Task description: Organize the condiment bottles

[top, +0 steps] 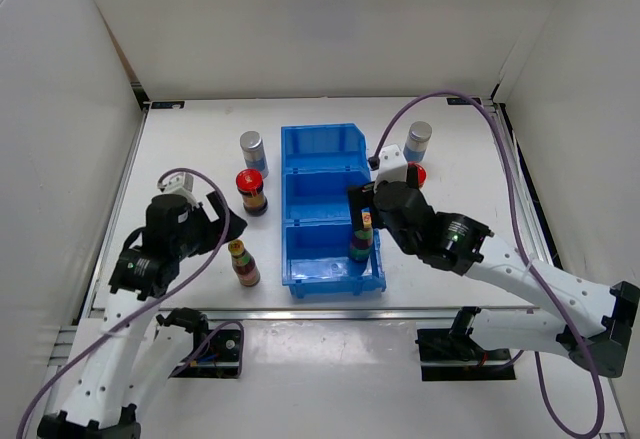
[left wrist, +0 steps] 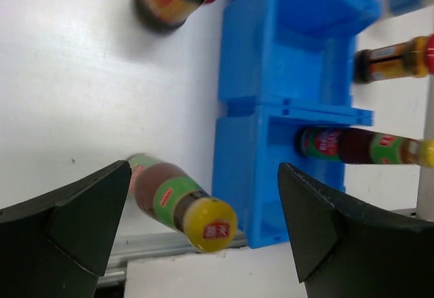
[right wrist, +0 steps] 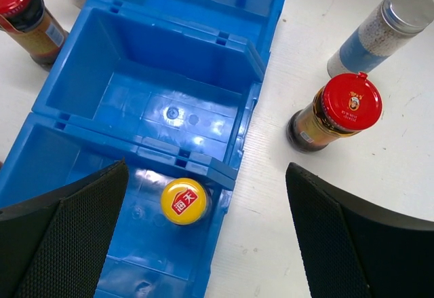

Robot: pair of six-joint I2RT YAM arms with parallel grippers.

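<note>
One yellow-capped bottle (top: 361,242) stands in the near compartment of the blue bin (top: 320,137), against its right wall. My right gripper (top: 362,207) hangs open above it, with the yellow cap (right wrist: 184,201) between and below the jaws, not held. The second yellow-capped bottle (top: 243,263) stands on the table left of the bin. My left gripper (top: 226,221) is open just behind it, and the bottle (left wrist: 180,199) shows between its jaws, untouched. Red-capped bottles stand left (top: 251,191) and right (top: 416,173) of the bin. Silver-capped bottles stand behind them, left (top: 253,149) and right (top: 418,140).
The bin's middle (right wrist: 169,74) and far compartments hold nothing. The right red-capped bottle (right wrist: 339,111) and silver-capped bottle (right wrist: 383,30) stand close to the bin's right wall. White enclosure walls ring the table. The table's front edge (top: 300,311) runs just before the bin.
</note>
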